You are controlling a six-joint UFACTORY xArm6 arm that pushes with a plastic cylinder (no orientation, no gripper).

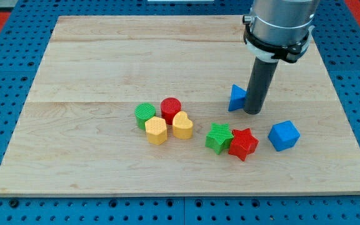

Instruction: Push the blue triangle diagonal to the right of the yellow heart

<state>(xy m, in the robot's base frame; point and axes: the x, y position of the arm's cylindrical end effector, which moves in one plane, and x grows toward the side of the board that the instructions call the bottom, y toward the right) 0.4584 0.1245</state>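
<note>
The blue triangle (236, 97) sits up and to the view's right of the yellow heart (182, 125), well apart from it, on the wooden board (105, 62). It looks like a small, stiff, light block, so I judge it will slide readily on the smooth wood and may spin if pushed off-centre; the safest contact is the middle of a flat side, not a corner. It is bright blue, wedge-shaped, with one point facing up, partly hidden by the rod.

My tip (253, 112) rests just to the triangle's right, touching or nearly so; I cannot tell which. There is no claw here, only the rod, so nothing is spread or pinched.

Against the heart's left lie a yellow hexagon (156, 130), a red cylinder (170, 107) and a green cylinder (145, 114), clustered tightly. To the heart's right, lower on the board, a green star (219, 137) touches a red star (243, 144), and a blue cube (284, 135) stands farther right.
</note>
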